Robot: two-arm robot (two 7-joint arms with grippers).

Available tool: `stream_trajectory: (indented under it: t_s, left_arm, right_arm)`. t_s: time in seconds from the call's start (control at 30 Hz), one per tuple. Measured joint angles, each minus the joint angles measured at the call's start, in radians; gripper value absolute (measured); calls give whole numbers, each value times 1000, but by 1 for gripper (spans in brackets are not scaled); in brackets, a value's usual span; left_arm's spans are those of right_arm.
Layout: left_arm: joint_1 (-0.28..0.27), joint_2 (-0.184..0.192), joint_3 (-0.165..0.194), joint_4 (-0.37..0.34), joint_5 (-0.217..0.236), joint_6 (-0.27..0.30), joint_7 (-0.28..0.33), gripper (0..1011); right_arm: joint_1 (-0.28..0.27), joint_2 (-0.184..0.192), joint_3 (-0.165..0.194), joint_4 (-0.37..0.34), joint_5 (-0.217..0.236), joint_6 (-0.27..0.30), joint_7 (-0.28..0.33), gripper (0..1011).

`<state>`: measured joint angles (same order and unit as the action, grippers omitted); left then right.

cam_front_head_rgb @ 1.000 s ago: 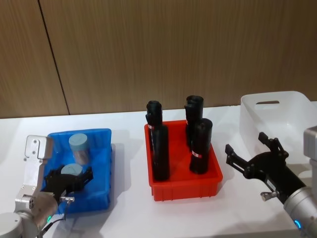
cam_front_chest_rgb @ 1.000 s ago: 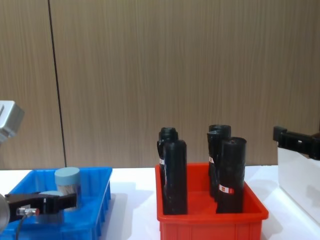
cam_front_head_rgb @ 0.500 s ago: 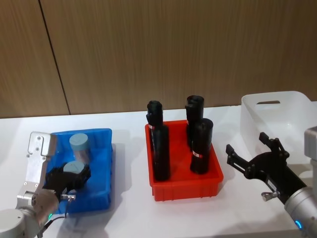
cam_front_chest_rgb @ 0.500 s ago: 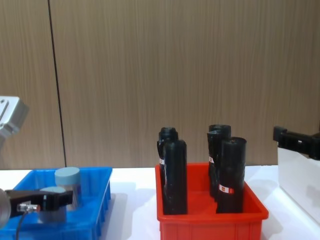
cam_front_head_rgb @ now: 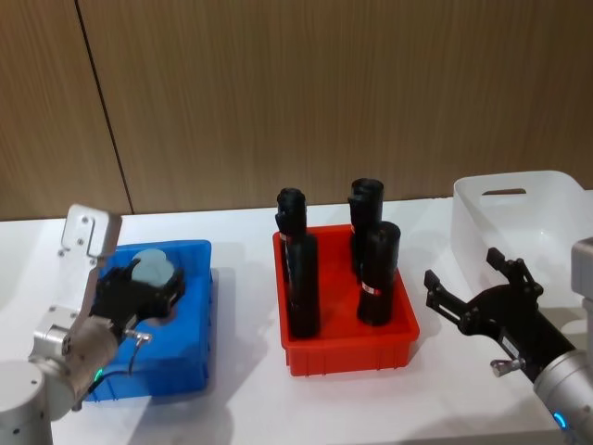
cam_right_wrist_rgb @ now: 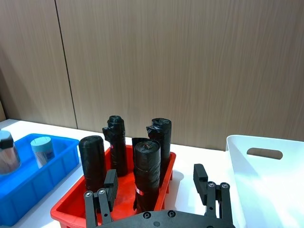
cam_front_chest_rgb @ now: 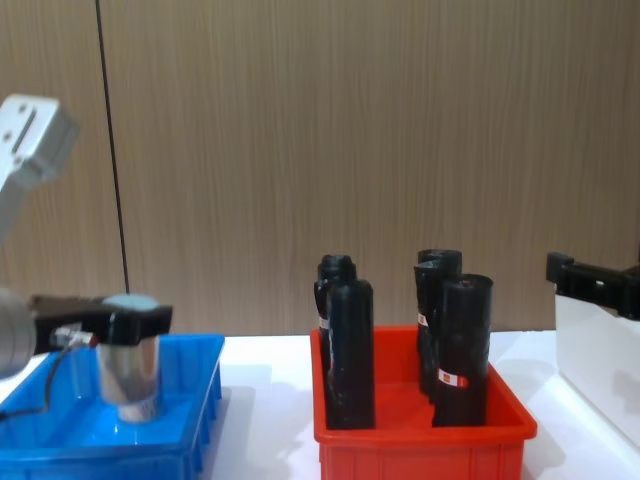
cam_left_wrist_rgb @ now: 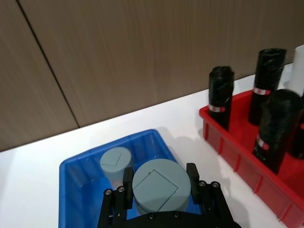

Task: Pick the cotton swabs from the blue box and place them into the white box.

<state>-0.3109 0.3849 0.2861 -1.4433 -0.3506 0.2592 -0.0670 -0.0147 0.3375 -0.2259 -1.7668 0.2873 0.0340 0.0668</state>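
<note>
1. A swab tub sits upright between the two fingers of the left gripper. They are closed on its sides just under the lid, so the lid faces the wrist camera.
2. In the head view this tub is at centre left, over the far half of the blue box. Whether its base clears the box floor cannot be told.
3. A second tub stands free in the box, just beyond the held one.
4. The left arm comes in from the lower left corner. Its fingers reach out roughly level.
5. The right gripper hangs at lower right, fingers spread and empty. It is just in front of the white box and right of the red bin of black plastic-bag rolls.
</note>
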Motion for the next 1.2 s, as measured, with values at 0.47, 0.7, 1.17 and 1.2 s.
stream_trajectory:
  t_s: [0.47, 0.7, 1.17, 1.2]
  left_arm:
    - [-31, -2, -1, -127, 5, 76, -118, 671]
    - [-61, -15, 2, -164, -20, 144, -179, 671]
    - [-140, -60, 19, -163, -41, 259, -282, 671]
    - [-147, -64, 21, -158, -41, 265, -289, 671]
  right_arm:
    - [0, 0, 0, 0, 0, 0, 0, 1002]
    - [0, 0, 0, 0, 0, 0, 0, 1002]
    - [0, 0, 0, 0, 0, 0, 0, 1001]
    - [0, 0, 0, 0, 0, 0, 0, 1002]
